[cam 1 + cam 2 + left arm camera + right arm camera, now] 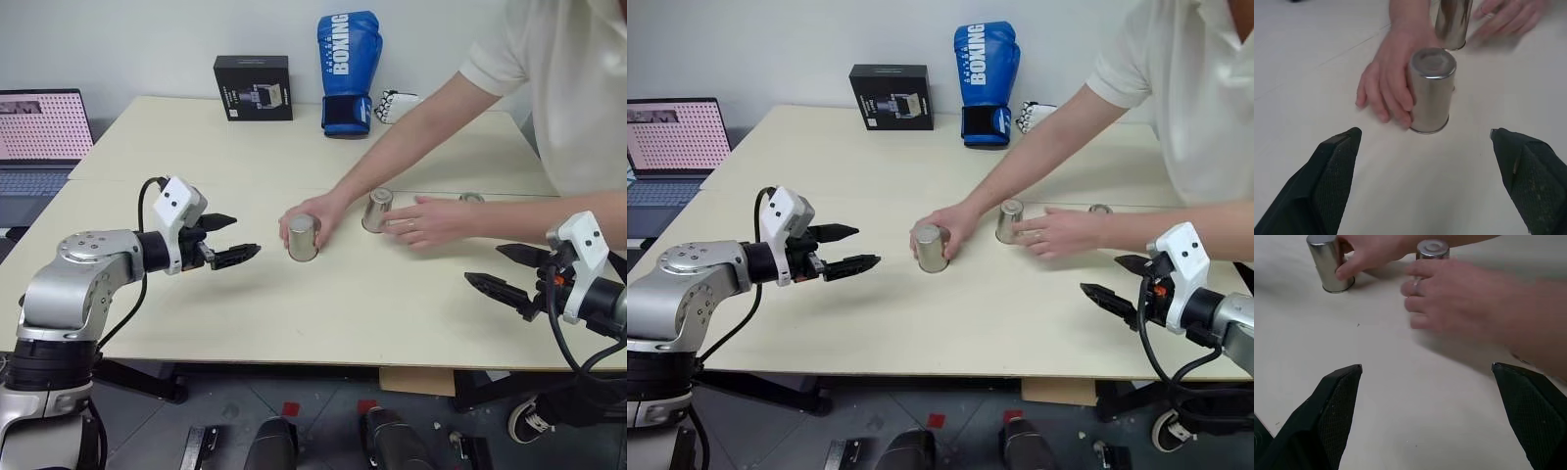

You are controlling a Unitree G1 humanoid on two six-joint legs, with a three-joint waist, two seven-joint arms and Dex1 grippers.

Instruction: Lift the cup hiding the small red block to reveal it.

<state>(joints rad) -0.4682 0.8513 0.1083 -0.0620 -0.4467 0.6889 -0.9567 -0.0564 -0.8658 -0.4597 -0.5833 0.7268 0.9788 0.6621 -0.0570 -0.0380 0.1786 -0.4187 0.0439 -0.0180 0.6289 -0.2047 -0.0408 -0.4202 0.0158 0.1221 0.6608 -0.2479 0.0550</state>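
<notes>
Three look-alike silvery cups stand upside down on the pale table [196,147]. A person's hand [323,211] holds the left cup [302,238]. The person's other hand [431,220] touches the middle cup [378,210]. Behind that forearm peeks the rim of the third cup [471,198]. The small red block is hidden, and I cannot tell which cup covers it. My left gripper [247,235] hovers open to the left of the left cup, pointing at it. My right gripper [482,263] stands open near the table's front right, in front of the person's arm, holding nothing.
A blue boxing glove [347,70], a black box [254,87] and a small white glove [396,104] stand at the table's far edge. A laptop [39,137] sits on a side table at the left. The person's arms reach in from the right over the middle.
</notes>
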